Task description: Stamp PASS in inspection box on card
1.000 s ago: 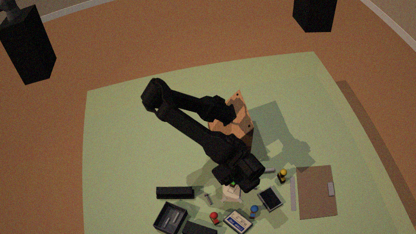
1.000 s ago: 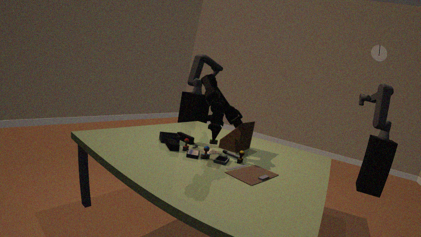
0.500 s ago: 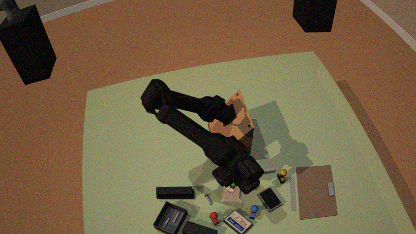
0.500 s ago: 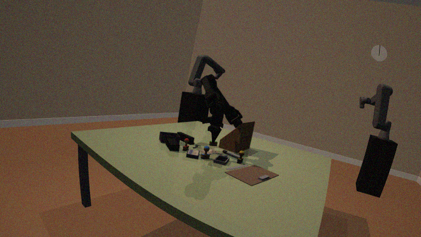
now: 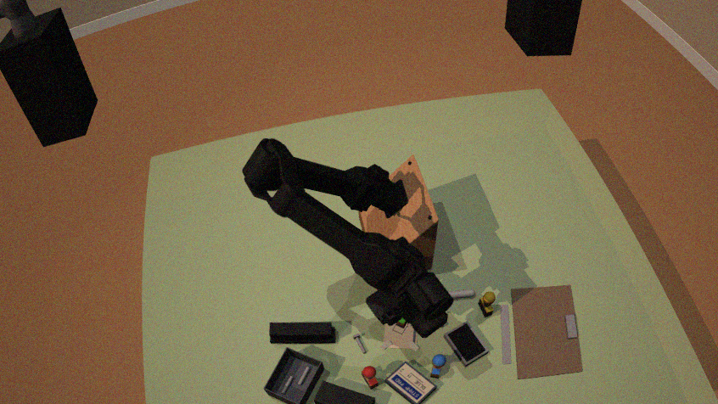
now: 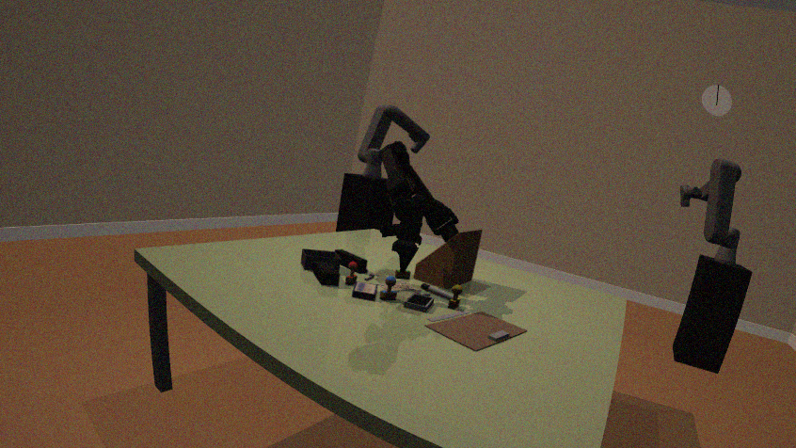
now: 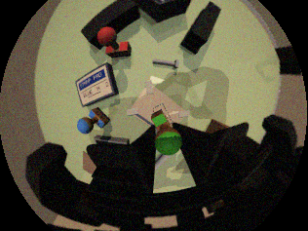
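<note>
My gripper (image 6: 405, 269) (image 7: 163, 127) points down, shut on the green-knobbed stamp (image 5: 401, 321) (image 6: 402, 275) (image 7: 169, 143). The stamp's base is over the card (image 5: 401, 342) (image 7: 148, 102), at the printed box. It covers part of the box in the wrist view; whether it touches the card I cannot tell. No print is visible on the uncovered card. The open ink pad (image 5: 467, 345) (image 6: 419, 302) (image 7: 112, 140) is dark, in a grey-rimmed tray. Its lid (image 5: 411, 383) (image 6: 365, 289) (image 7: 96, 85), marked STAMP PAD, lies apart. The stamp's lettering is hidden.
A red stamp (image 5: 369, 373) (image 7: 107, 36), a blue stamp (image 5: 438, 361) (image 7: 85, 126) and a yellow stamp (image 5: 488, 298) (image 6: 456, 289) stand around the card. A bolt (image 5: 360, 343), dark bin (image 5: 294, 377), black blocks, white marker (image 5: 462, 294), brown board (image 5: 544, 336) and tall wooden block (image 6: 450, 262) are nearby.
</note>
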{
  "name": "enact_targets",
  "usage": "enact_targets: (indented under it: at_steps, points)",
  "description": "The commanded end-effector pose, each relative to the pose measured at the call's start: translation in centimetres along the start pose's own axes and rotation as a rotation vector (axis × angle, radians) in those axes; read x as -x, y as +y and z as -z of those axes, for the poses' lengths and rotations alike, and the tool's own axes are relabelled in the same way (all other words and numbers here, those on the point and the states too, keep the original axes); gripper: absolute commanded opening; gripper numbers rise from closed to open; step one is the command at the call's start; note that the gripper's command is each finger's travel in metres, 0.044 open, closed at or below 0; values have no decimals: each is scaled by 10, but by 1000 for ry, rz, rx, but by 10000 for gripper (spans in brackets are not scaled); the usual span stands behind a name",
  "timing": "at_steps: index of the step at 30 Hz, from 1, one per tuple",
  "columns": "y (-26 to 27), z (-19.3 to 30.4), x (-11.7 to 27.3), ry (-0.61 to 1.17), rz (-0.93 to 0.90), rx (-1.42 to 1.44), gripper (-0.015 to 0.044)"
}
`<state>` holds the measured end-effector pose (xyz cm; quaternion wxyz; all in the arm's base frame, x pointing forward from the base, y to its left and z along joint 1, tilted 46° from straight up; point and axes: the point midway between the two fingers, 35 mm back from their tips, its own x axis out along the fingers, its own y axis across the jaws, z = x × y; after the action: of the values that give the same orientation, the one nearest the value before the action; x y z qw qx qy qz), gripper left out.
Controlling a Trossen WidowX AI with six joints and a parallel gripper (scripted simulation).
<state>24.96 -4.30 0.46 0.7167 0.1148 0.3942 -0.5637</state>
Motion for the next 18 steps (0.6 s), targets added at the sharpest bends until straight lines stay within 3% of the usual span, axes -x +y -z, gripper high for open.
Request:
enact_targets:
  at_steps: [1,18]
  points:
    - [-2,1,-5,-5,5,9,0]
    - [-3,0,-16,-8,4,8,0]
